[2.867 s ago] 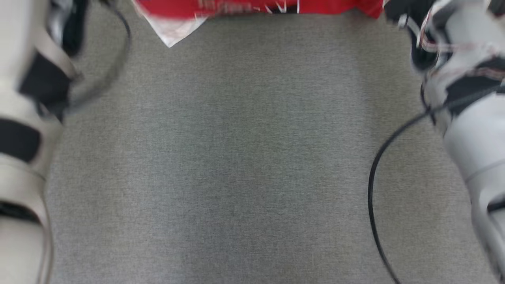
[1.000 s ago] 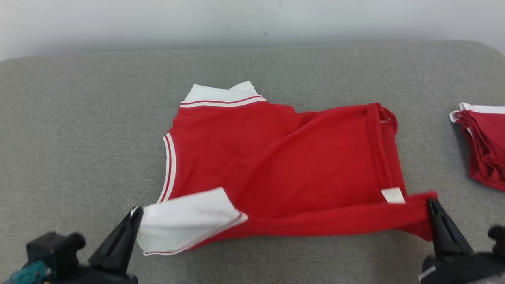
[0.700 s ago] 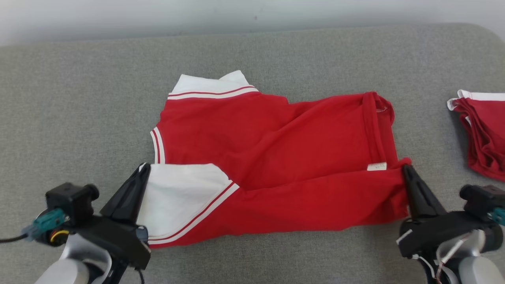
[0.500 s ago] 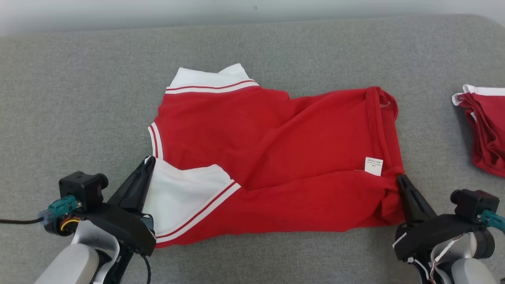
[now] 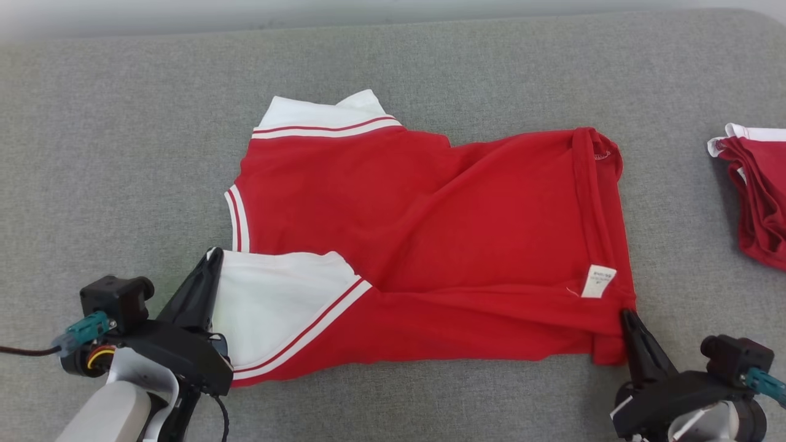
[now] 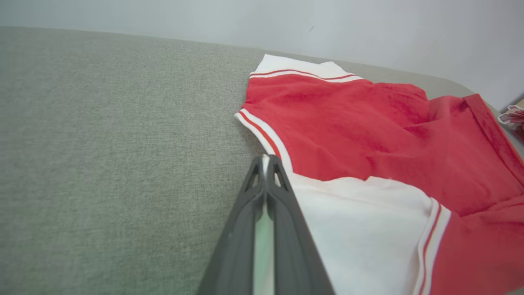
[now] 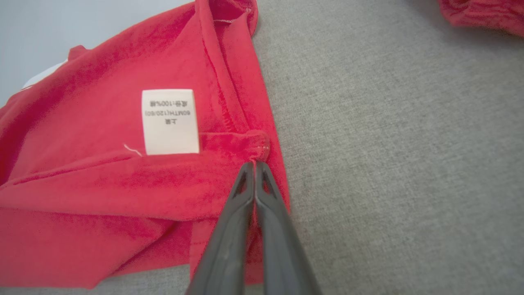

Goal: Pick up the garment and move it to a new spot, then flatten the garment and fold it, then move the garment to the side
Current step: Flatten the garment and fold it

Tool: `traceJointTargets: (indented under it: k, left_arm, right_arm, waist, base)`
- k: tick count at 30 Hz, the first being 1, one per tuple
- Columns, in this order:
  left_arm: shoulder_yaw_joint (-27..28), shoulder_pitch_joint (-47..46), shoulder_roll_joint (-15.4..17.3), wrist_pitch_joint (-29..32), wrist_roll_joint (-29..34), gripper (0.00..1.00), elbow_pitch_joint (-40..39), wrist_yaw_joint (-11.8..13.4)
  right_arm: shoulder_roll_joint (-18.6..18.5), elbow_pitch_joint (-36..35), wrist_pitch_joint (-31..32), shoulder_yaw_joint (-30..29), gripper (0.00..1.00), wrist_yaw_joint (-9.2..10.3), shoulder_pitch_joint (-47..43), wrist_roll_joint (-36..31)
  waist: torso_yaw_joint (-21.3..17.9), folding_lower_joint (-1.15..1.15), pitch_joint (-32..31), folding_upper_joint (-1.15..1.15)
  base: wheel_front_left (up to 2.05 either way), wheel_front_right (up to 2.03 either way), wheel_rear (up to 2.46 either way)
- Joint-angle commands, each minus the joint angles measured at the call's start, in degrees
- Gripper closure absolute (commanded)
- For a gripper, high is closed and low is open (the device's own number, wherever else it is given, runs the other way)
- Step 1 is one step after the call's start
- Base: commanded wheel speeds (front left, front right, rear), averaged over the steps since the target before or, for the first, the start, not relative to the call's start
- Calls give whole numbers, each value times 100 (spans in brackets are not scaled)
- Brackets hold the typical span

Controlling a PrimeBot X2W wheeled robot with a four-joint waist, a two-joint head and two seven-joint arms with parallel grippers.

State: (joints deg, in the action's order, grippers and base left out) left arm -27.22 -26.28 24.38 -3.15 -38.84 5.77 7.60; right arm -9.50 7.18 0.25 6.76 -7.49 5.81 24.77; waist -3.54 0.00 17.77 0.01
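A red garment (image 5: pixel 430 221) with a white collar and a white striped sleeve lies spread on the grey padded surface (image 5: pixel 110 153). My left gripper (image 5: pixel 213 255) is shut on the outer edge of the white sleeve (image 5: pixel 276 294) at the garment's near left. In the left wrist view the white cloth shows between the closed fingers of the left gripper (image 6: pixel 266 159). My right gripper (image 5: pixel 625 314) is shut on the red hem corner at the near right, just below the white care label (image 5: pixel 599 281). The right wrist view has the right gripper (image 7: pixel 254 164) pinching that folded hem beside the label (image 7: pixel 170 121).
A second heap of red cloth (image 5: pixel 758 196) with white trim lies at the right edge of the surface, apart from the garment; it also shows as red cloth (image 7: pixel 483 12) in the right wrist view. A pale wall (image 6: pixel 286 20) runs behind the far edge.
Both grippers first carried the garment's near edge forward over the surface, then drew it back toward me, pulling the cloth flatter. The head camera has also tilted.
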Motion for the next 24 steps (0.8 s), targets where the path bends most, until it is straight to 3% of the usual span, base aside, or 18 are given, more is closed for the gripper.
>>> traceJointTargets:
  k: [1, 5, 6, 7, 13, 21, 24]
  left_arm:
    - [7, 73, -12, -38, -15, 100, 47, -25]
    - [64, 130, -33, -115, -125, 99, 126, -43]
    - [62, 147, -47, -136, -138, 65, 155, -53]
    - [74, 160, -56, -170, -148, 2, 177, -52]
    - [226, 387, -123, -651, -65, 0, 137, 134]
    - [658, 1153, -206, -1176, 577, 0, -475, 952]
    - [846, 1393, -290, -1203, 919, 0, -749, 1062]
  right_arm:
    - [5, -15, 11, -45, 100, 1, -133, -40]
    - [49, -185, -49, -76, 99, 1, -190, -67]
    - [52, -190, -82, -88, 71, 1, -205, -71]
    - [63, -220, -126, -84, 0, 1, -198, -66]
    - [108, -374, -726, -154, 0, 1, -108, -283]
    - [138, -658, -1401, -172, 0, 1, -376, -1181]
    - [147, -797, -1501, -115, 0, 1, -504, -1478]
  waist:
    - [33, 0, -35, -1]
    - [30, 0, -37, -1]
    - [33, 0, -41, -1]
    - [34, 0, -39, -1]
    - [16, 0, -120, -1]
    - [98, 0, -397, -1]
    - [144, 0, -517, -1]
  base:
    - [0, 0, 0]
    - [0, 0, 0]
    - [0, 0, 0]
    - [0, 0, 0]
    - [0, 0, 0]
    - [0, 0, 0]
    - [0, 0, 0]
